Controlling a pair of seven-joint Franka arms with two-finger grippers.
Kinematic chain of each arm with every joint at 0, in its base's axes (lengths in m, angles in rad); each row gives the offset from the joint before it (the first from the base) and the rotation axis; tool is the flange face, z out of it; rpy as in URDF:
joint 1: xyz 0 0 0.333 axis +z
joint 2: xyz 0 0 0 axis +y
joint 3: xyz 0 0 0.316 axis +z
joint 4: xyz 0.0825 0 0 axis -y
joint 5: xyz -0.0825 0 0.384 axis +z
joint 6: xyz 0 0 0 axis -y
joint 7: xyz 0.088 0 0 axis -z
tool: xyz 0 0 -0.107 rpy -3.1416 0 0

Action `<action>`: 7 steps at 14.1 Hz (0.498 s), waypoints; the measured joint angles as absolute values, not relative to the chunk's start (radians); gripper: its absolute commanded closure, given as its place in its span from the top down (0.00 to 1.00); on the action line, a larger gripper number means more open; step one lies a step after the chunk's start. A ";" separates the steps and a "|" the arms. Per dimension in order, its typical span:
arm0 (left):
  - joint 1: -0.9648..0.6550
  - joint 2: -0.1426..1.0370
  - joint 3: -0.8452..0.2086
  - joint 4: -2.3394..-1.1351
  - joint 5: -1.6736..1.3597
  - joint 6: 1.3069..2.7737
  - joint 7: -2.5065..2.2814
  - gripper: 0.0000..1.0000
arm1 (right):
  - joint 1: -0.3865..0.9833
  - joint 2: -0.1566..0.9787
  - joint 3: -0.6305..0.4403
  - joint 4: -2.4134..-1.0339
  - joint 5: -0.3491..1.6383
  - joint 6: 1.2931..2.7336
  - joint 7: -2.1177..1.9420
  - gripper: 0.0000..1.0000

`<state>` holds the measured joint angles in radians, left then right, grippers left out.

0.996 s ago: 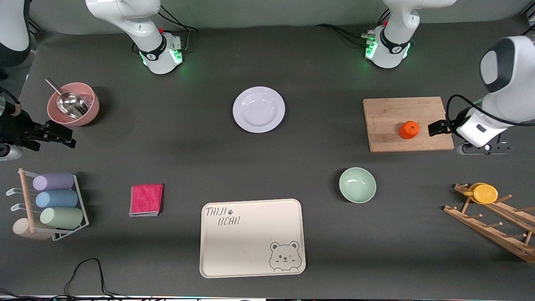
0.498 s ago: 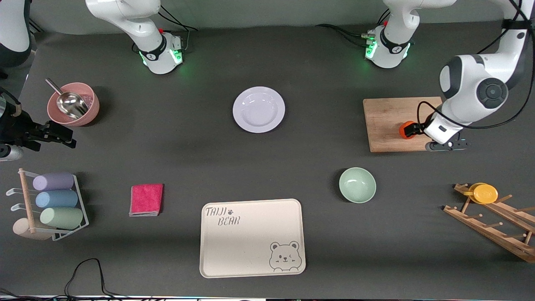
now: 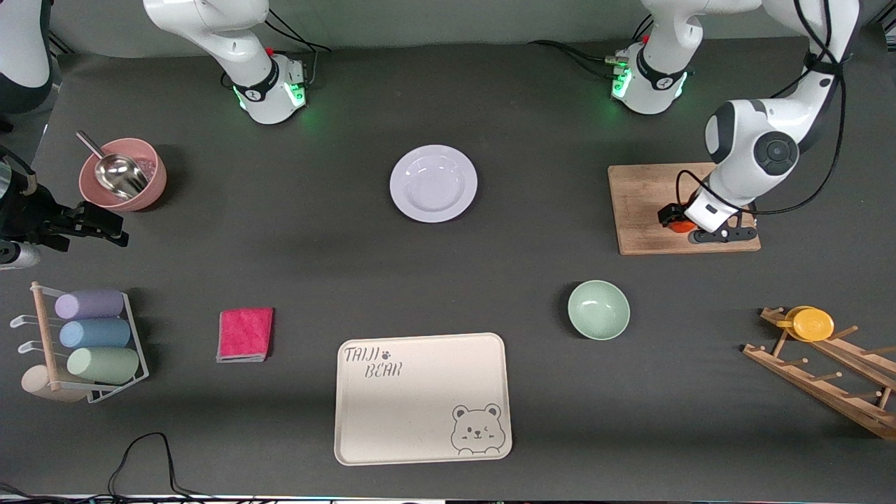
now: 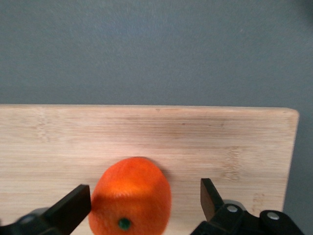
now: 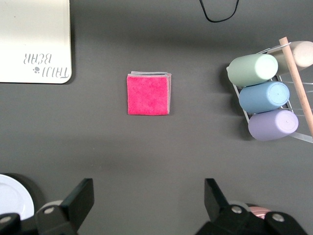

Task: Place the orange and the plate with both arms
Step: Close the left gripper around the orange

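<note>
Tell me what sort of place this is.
Probably a robot lab bench staged as a kitchen: four arms around a dark mat-covered table, with kitchen props set out, such as a cutting board, a plate and a mug rack. No real counter or sink shows.

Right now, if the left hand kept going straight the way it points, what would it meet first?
The orange on the cutting board. It already sits between the left hand's open fingers, apparently nearer one finger than the other; depth is uncertain.

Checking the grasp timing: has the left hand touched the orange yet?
Apart. In the left wrist view, the left hand is open around the orange on the cutting board, with board showing between the fruit and one finger.
</note>
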<state>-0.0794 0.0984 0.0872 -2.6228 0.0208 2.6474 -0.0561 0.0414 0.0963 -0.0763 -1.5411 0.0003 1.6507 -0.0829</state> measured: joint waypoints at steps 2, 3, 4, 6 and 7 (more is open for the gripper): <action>-0.081 0.124 0.087 -2.623 0.021 2.667 -0.056 1.00 | 0.041 0.097 -0.078 -1.542 0.000 1.650 -0.083 1.00; -0.081 0.128 0.087 -2.623 0.021 2.670 -0.056 1.00 | 0.041 0.097 -0.079 -1.543 0.000 1.650 -0.083 1.00; -0.081 0.129 0.087 -2.622 0.021 2.670 -0.056 1.00 | 0.041 0.098 -0.079 -1.544 0.000 1.650 -0.083 1.00; -0.081 0.129 0.087 -2.622 0.021 2.670 -0.056 1.00 | 0.041 0.099 -0.079 -1.544 0.000 1.650 -0.083 1.00; -0.081 0.129 0.087 -2.622 0.021 2.670 -0.056 1.00 | 0.041 0.099 -0.079 -1.544 0.000 1.650 -0.083 1.00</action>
<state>-0.0809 0.1287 0.0868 -2.6215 0.0215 2.6699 -0.0560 0.0414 0.0988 -0.0793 -1.5438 0.0003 1.6498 -0.0829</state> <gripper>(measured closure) 0.000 0.000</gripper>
